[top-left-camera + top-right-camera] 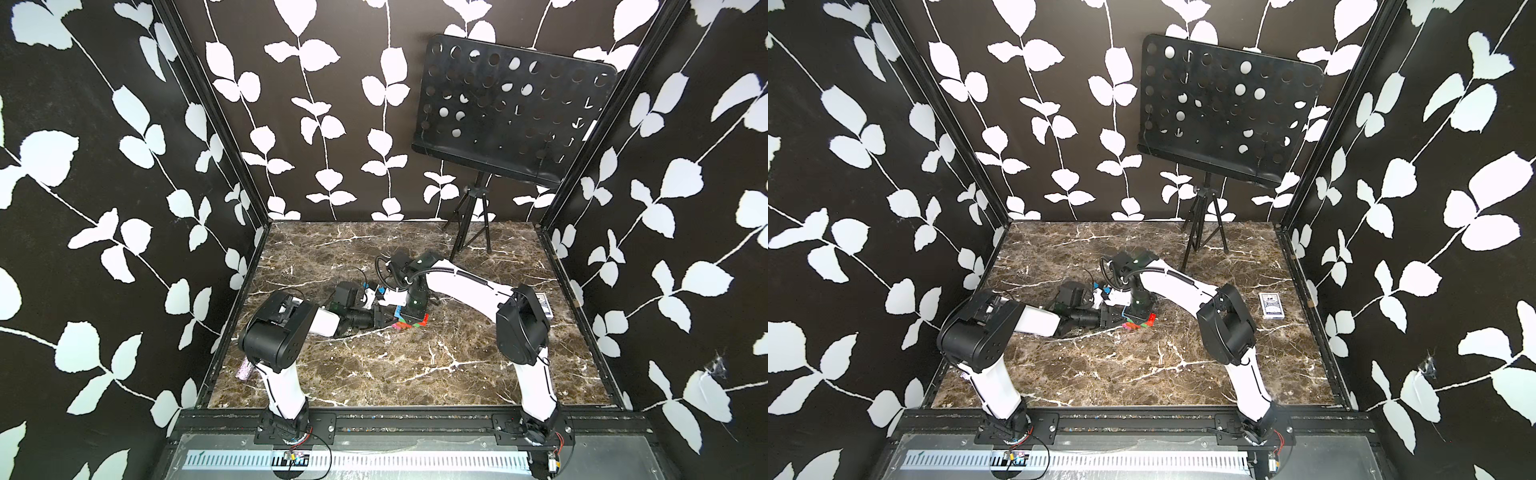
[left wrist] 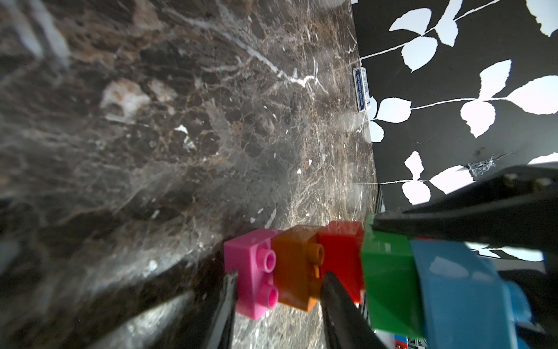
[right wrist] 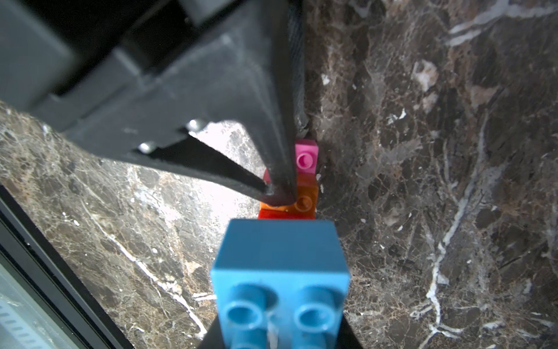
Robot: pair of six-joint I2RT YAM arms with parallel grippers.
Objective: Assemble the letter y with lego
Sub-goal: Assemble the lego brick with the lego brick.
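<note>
— Blue brick [image 3: 280, 250] was where?
— Against the letter y [image 2: 386, 272], near the tabletop's [image 2: 181, 136] middle; right pincer [image 3: 280, 341] gripped it, left pincer [image 2: 279, 299] clamped the pink-orange tail [image 2: 277, 272]. Pressing squarely seemed wise.

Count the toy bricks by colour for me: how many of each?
pink brick: 1
orange brick: 1
red bricks: 2
green brick: 1
blue brick: 1
Total: 6
</note>
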